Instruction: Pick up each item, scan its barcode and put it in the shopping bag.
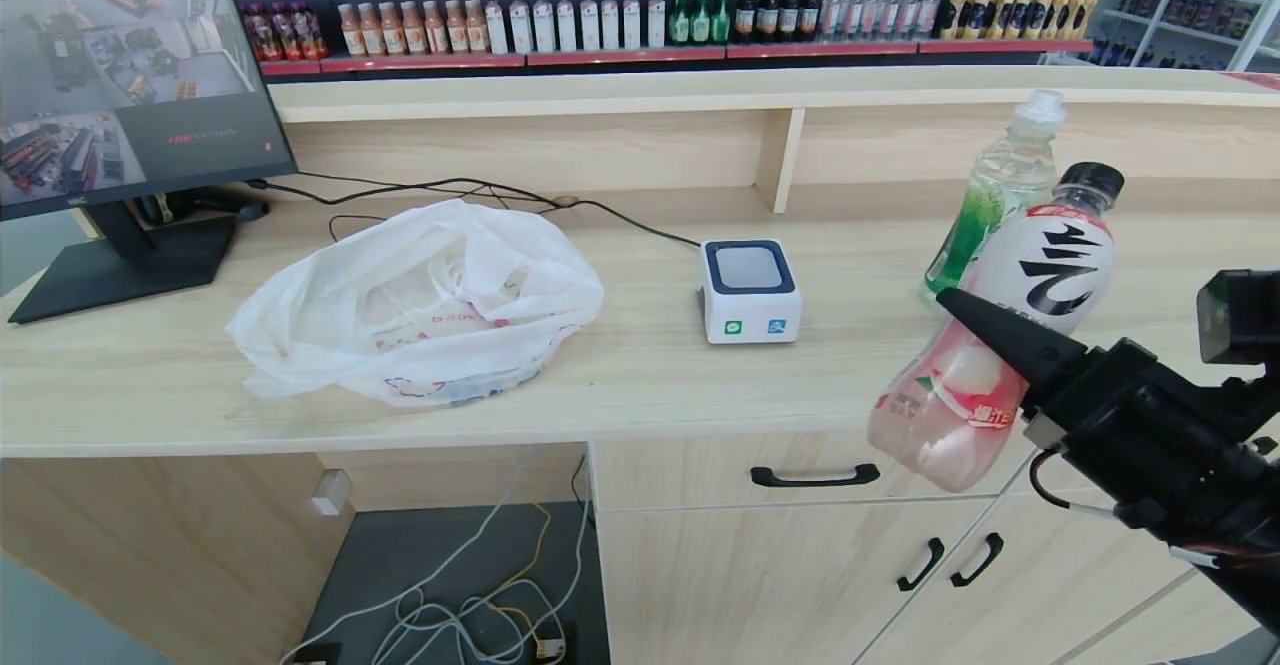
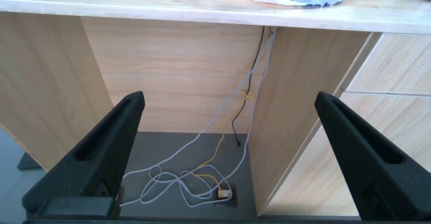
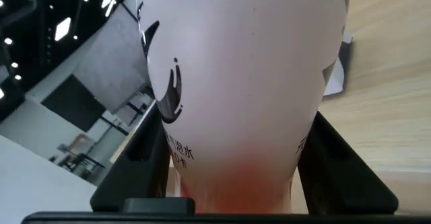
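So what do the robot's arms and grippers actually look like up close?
All matte black. The right arm is chunky and angular, with a boxy module on top; a thin black cable loops beneath it, beside pale and red wiring. Its finger tapers to a point. The left gripper has two long, flat, wedge-shaped fingers, each with a shallow groove.

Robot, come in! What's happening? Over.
Right gripper shut on pink bottle, off the counter. Left gripper open, low. Nothing between bottle and scanner.

Head above counter; left wrist beneath; bag shared.
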Robot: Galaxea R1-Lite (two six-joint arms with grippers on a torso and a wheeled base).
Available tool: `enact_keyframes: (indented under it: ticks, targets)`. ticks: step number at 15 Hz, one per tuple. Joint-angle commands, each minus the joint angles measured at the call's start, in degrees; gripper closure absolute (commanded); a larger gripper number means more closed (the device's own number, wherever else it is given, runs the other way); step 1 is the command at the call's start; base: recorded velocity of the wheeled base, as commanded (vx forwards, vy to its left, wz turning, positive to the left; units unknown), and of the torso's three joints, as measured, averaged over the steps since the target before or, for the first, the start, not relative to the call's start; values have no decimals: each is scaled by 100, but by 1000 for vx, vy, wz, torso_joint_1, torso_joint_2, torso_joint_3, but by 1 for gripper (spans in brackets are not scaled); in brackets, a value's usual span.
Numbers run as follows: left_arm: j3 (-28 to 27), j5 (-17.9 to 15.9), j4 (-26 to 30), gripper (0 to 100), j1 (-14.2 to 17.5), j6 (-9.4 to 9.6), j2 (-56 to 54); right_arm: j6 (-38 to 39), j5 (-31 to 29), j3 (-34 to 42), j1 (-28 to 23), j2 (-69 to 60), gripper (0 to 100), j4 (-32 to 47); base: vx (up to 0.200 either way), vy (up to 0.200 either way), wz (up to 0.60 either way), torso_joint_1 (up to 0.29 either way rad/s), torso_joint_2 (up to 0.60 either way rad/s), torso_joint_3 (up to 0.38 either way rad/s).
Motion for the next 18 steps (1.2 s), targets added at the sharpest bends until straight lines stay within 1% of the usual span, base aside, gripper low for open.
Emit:
enact_keyframes:
  ticks: [1, 2, 3, 4, 7, 10, 11, 12, 13, 15, 16, 18]
  targets:
    - [0, 1, 0, 0, 0, 0, -2, 696, 1, 70, 89, -259, 100, -6, 0, 0, 0, 0, 0, 0]
    - [0, 1, 0, 0, 0, 0, -2, 696, 1, 70, 89, -259, 100, -6, 0, 0, 0, 0, 0, 0]
    - [0, 1, 0, 0, 0, 0, -2, 1479, 1, 386, 230, -364, 100, -6, 0, 0, 0, 0, 0, 0]
    - [0, 1, 0, 0, 0, 0, -2, 1927, 1, 553, 282, -435, 100, -6, 0, 0, 0, 0, 0, 0]
    - [0, 1, 0, 0, 0, 0, -2, 2788, 1, 975, 493, -857, 100, -6, 0, 0, 0, 0, 0, 0]
    - [0, 1, 0, 0, 0, 0, -2, 3307, 10, 1309, 1311, -1199, 100, -6, 0, 0, 0, 0, 0, 0]
    - [0, 1, 0, 0, 0, 0, -2, 3439, 10, 1327, 1469, -1199, 100, -6, 0, 0, 0, 0, 0, 0]
    - [0, 1, 0, 0, 0, 0, -2, 3843, 10, 1265, 1653, -1164, 100, -6, 0, 0, 0, 0, 0, 0]
    - [0, 1, 0, 0, 0, 0, -2, 4265, 10, 1142, 1689, -1103, 100, -6, 0, 0, 0, 0, 0, 0]
    - [0, 1, 0, 0, 0, 0, -2, 4810, 10, 905, 1697, -857, 100, -6, 0, 0, 0, 0, 0, 0]
    - [0, 1, 0, 0, 0, 0, -2, 4985, 10, 817, 1741, -777, 100, -6, 0, 0, 0, 0, 0, 0]
    - [0, 1, 0, 0, 0, 0, -2, 5091, 1, 773, 1979, -707, 100, -6, 0, 0, 0, 0, 0, 0]
